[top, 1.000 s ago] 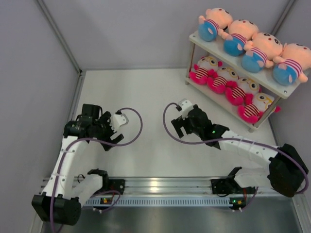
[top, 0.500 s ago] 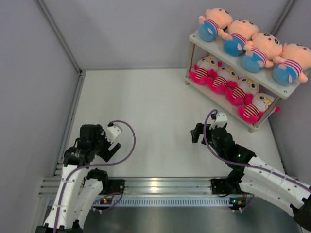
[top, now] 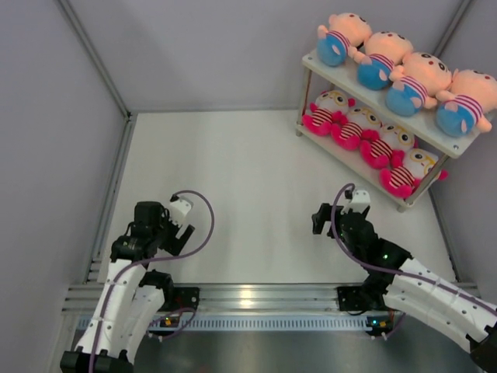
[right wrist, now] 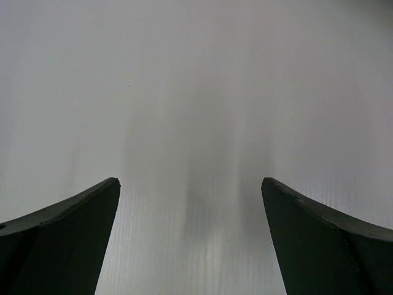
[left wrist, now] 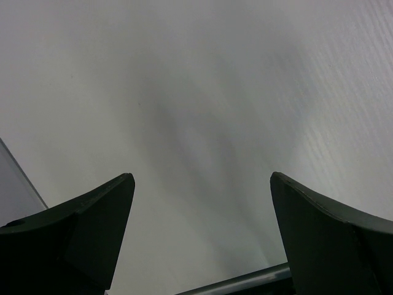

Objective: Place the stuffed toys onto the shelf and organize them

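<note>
1. Eight small plush dolls, the stuffed toys (top: 419,78), all lie on the two-tier shelf (top: 419,124) of pale cream boards on thin metal legs. It stands in the far right corner of the white tabletop (top: 233,163).
2. Four peach big-headed dolls (top: 382,58) in striped shirts and blue shorts fill the upper board in one row, each touching its neighbour.
3. Four hot-pink dolls (top: 384,144) with white faces and striped bodies fill the lower board in a like row, under the peach ones.
4. On the near left of the table, close to its own base, the left gripper (top: 177,235) is well apart from the shelf. Its jaws stand wide apart and hold nothing. In the left wrist view bare white surface and a bit of the metal rail show between its dark fingers (left wrist: 92,221).
5. On the near right, the right gripper (top: 330,221) is also spread wide and empty. It is nearer the shelf than the left one but touches neither the shelf nor any doll. Its dark fingers (right wrist: 319,233) frame bare tabletop in the right wrist view.
6. A purple cable (top: 203,214) loops from each wrist, and a silver metal rail (top: 256,297) runs along the near edge between the two arm bases.
</note>
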Controlling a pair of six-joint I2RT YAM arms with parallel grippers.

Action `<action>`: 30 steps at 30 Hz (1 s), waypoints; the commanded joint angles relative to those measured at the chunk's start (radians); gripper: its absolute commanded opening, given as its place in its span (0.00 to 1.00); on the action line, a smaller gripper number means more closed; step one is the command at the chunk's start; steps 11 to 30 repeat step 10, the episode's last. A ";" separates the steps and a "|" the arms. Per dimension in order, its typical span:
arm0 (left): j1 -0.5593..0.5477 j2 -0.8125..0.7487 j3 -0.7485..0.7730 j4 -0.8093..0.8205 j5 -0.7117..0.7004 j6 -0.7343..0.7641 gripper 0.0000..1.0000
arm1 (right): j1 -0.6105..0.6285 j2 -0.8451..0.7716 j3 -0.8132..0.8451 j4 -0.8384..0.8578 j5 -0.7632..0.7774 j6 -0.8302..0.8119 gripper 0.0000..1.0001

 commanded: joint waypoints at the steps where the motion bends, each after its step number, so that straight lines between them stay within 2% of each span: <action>1: 0.005 -0.001 -0.009 0.068 -0.015 -0.018 0.98 | -0.002 -0.029 -0.019 0.015 0.034 0.016 0.99; 30: 0.012 -0.003 -0.021 0.071 -0.007 -0.008 0.98 | -0.002 -0.064 -0.038 0.043 0.069 0.008 0.99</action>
